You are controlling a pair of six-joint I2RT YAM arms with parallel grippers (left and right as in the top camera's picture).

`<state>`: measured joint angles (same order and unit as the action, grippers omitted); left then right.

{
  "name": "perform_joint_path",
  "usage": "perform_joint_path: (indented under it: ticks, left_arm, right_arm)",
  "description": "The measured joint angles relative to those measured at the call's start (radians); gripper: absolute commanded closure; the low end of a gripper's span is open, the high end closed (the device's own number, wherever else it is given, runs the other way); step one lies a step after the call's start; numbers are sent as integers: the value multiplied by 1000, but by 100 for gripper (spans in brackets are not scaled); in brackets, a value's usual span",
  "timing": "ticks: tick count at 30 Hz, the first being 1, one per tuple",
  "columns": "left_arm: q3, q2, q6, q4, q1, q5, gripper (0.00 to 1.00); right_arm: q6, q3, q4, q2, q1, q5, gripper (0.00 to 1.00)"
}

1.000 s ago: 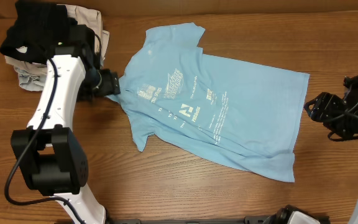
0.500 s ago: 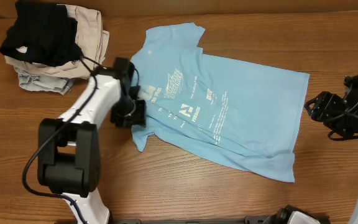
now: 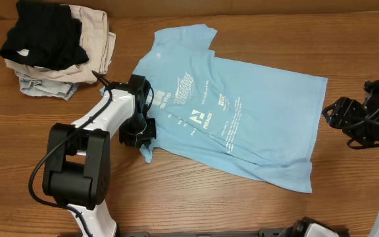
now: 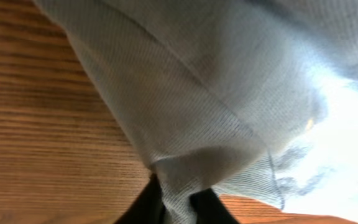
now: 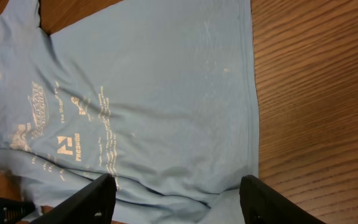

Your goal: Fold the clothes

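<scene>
One T-shirt (image 3: 242,112); three folded garments (black garment (image 3: 41,33) on top, beige garment (image 3: 96,33), denim garment (image 3: 41,84)); two grippers, left gripper (image 3: 143,137), right gripper (image 5: 179,202).

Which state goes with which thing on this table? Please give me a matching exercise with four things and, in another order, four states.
Things:
1. T-shirt
2. black garment
3. left fingers
4. right fingers

States:
A. wide apart, holding nothing
B. spread out flat
C. pinching blue cloth
D. on top of the pile

Pairs: 1-B; 2-D; 3-C; 4-A
</scene>
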<state>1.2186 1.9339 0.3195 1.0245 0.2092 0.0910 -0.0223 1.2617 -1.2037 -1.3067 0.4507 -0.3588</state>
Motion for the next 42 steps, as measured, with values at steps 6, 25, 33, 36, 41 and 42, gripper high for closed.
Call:
perform_joint_path:
  ticks: [6, 25, 33, 36, 41, 42]
  left_arm:
    - [5, 0, 15, 167, -2, -2, 96]
    - [166, 0, 18, 579, -13, -2, 96]
    - [166, 0, 2, 382, -13, 18, 9]
    - [169, 0, 1, 266, -13, 40, 0]
    - [171, 0, -16, 277, -13, 67, 0]
    - [171, 0, -23, 309, -13, 67, 0]
  right_arm:
    - [0, 0, 1, 0, 0, 0, 33]
    - [-59, -1, -208, -45, 0, 4, 33]
    - [-93, -1, -232, -46, 0, 7, 32]
    - [-98, -2, -215, -46, 0, 7, 29]
    - [-104, -2, -196, -46, 0, 8, 27]
    - [-105, -2, -190, -46, 0, 8, 27]
